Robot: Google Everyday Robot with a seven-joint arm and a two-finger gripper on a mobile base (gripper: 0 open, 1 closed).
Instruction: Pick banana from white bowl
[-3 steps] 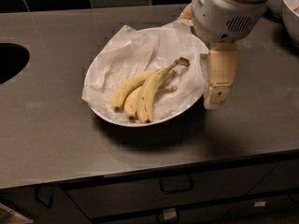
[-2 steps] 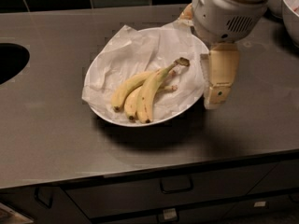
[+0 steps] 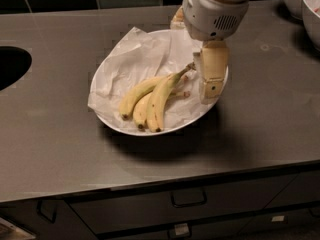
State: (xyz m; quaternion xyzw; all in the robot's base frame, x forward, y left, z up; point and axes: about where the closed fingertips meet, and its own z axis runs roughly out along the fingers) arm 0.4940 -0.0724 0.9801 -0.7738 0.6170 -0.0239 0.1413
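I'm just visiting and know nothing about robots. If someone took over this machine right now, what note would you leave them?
Gripper: hangs over the right edge of the white bowl, right beside the bananas' stem ends. Whether it touches them cannot be told.
Banana: the longest of three, lying on the crumpled paper in the bowl with its stem towards the gripper.
Done: the approach to the bowl.
Left: grasp the banana and lift it out of the bowl.

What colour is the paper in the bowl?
The paper is white, in the camera view. The gripper hangs at the rim of the white bowl.
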